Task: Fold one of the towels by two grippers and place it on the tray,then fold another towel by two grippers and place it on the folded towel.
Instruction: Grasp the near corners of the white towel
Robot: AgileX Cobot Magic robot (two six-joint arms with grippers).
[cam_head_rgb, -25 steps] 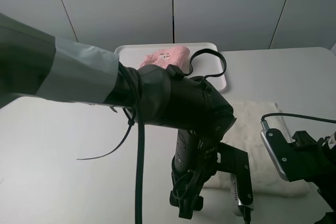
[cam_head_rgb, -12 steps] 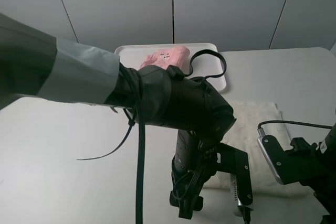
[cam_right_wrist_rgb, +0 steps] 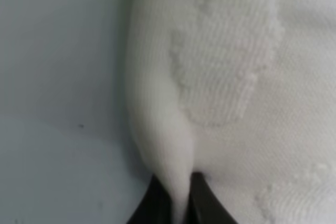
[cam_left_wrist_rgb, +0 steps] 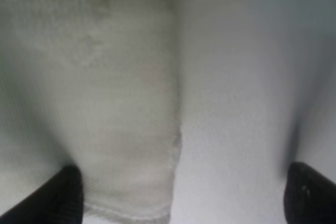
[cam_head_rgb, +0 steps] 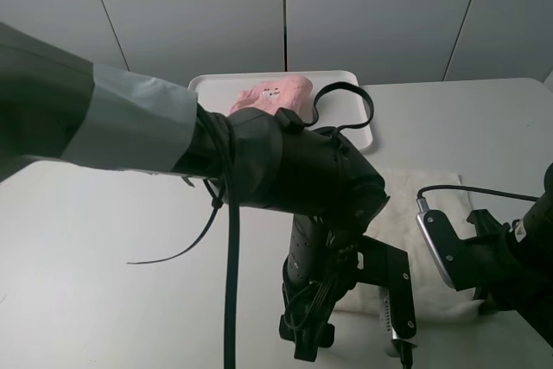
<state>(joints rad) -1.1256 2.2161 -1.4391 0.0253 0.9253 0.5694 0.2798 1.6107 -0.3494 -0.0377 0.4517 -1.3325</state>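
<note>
**A:** Starting on the left, how does the left gripper stand?

**B:** The left gripper (cam_left_wrist_rgb: 186,195) has its fingers (cam_left_wrist_rgb: 65,195) spread wide apart and holds nothing. A hemmed corner of the cream towel (cam_left_wrist_rgb: 126,103) lies between them, close against one finger. Bare table (cam_left_wrist_rgb: 247,103) fills the gap towards the other finger. I cannot tell whether the tips touch the cloth.

**A:** And the bulk in front of the high camera?

**B:** That is the left arm (cam_head_rgb: 294,179), black and trailing cables, bent down over its gripper. It hides part of the cream towel, which lies flat on the table ahead of both grippers.

**A:** What about the right side?

**B:** The right gripper (cam_right_wrist_rgb: 178,203) has its jaws together, clamped on a raised ridge of the cream towel's edge. The cloth rises in a narrow pleat out of the pinch. Table lies to one side of the pleat, and the embossed terry spreads out on the other.

**A:** Where is the pink one?

**B:** The pink towel (cam_head_rgb: 272,92) sits as a small bundle on the tray (cam_head_rgb: 212,85). It is beyond the cream towel, well apart from both grippers and partly hidden behind the left arm.
</note>
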